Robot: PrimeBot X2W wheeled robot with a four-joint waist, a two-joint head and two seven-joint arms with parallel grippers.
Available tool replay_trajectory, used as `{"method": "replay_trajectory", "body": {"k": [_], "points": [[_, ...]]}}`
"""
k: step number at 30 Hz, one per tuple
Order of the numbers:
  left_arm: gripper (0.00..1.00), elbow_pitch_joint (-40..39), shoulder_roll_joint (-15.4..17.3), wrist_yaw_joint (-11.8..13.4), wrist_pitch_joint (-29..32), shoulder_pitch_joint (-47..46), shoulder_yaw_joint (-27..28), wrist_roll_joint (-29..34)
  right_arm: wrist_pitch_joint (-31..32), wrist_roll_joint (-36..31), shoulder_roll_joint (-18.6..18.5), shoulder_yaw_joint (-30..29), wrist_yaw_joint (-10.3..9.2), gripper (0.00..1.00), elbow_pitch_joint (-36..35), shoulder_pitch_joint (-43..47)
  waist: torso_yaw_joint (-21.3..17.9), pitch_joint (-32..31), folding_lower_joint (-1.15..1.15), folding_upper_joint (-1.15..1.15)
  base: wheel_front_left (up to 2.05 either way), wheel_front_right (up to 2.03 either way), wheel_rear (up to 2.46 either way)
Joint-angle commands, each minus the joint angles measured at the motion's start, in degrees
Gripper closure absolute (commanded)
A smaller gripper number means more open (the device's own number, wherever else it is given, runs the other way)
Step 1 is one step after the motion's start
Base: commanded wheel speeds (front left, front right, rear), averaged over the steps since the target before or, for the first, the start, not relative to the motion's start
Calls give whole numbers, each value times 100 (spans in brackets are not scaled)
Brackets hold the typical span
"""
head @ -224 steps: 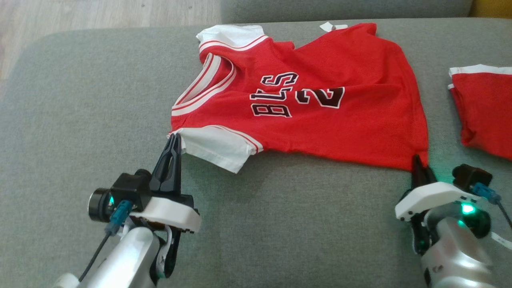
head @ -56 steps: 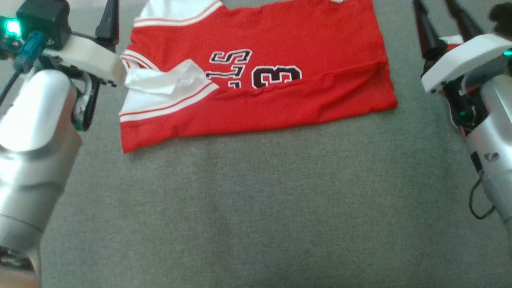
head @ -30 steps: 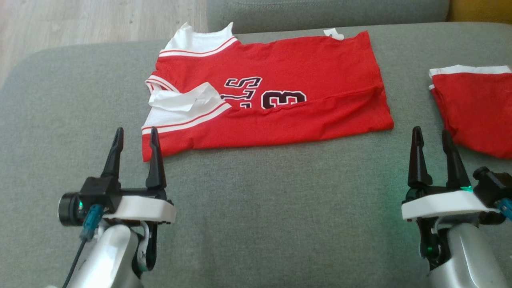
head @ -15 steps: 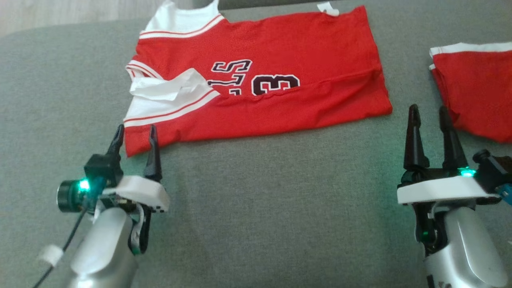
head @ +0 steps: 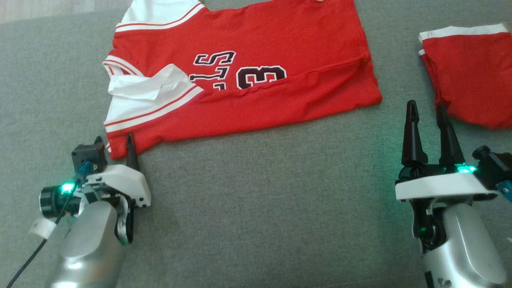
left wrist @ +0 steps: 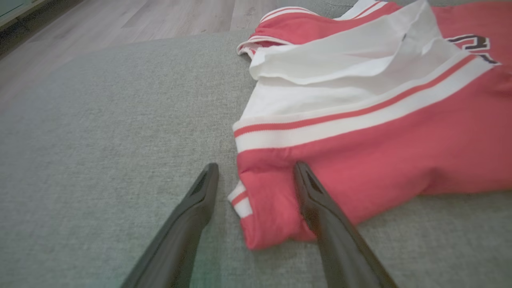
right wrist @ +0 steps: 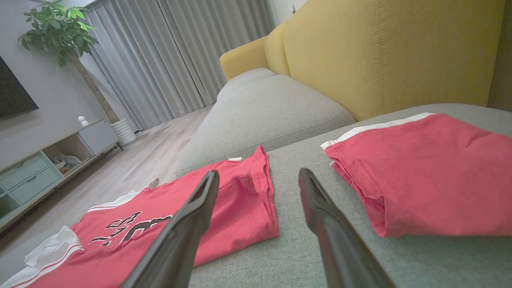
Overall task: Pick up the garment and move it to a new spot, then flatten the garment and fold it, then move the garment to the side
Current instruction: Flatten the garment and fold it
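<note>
**Red basketball jersey** (head: 248,76): lies flat on the grey sofa cushion (head: 260,200), at the far centre, collar end to the left and hem to the right. A near layer laps over the lower part of the black-and-white lettering and number. A white sleeve (head: 148,86) sits crumpled on top at the left end.

**Left gripper** (head: 114,141): at the near left, jaws parted a moderate width and holding nothing. The head view hides one finger behind the wrist camera housing. The left wrist view (left wrist: 256,168) shows both, set either side of the jersey's near-left corner, with the left finger over bare cushion and the right finger over red cloth. Whether that finger presses on the fabric cannot be told.

**Right gripper** (head: 425,106): at the near right, jaws likewise apart and empty, above bare cushion between the jersey's hem and the second garment, clear of both. The right wrist view (right wrist: 258,173) shows the same gap.

**Folded red garment with white band** (head: 468,80): far right on the same cushion, apart from the jersey.

**Surroundings, right wrist view:** yellow sofa back (right wrist: 380,52), grey curtains (right wrist: 180,52), potted plant (right wrist: 60,32), low cabinet (right wrist: 40,160).

**Surroundings, left wrist view:** wooden floor (left wrist: 140,16) beyond the cushion's far edge.
</note>
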Motion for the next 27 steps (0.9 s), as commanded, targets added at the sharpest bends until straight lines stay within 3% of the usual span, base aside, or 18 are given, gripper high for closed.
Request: {"method": "replay_trajectory", "body": {"k": [1,7,8,9,17,27], "points": [[0,22,180,15,55,-116,199,-29,-52,20,9,139,-5,0,-194,-185,-15,10,0,0,0,0,0],[3,344,160,-76,325,-206,148,-113,-52,25,9,158,-5,0,-226,-210,-33,28,0,0,0,0,0],[62,367,163,-129,334,-225,116,-108,-52,22,9,157,-5,0,-225,-210,-30,25,0,0,0,0,0],[100,356,166,-199,274,-245,104,-116,-52,29,9,151,-5,0,-216,-206,-25,19,0,0,0,0,0],[100,16,187,-278,-589,-446,91,-39,-52,-65,9,124,-5,0,302,-308,101,-105,0,0,0,0,0],[100,-1084,216,-382,-1066,-596,-206,392,672,-545,9,-271,-5,0,1909,-1307,381,-104,0,0,0,0,0]]}}
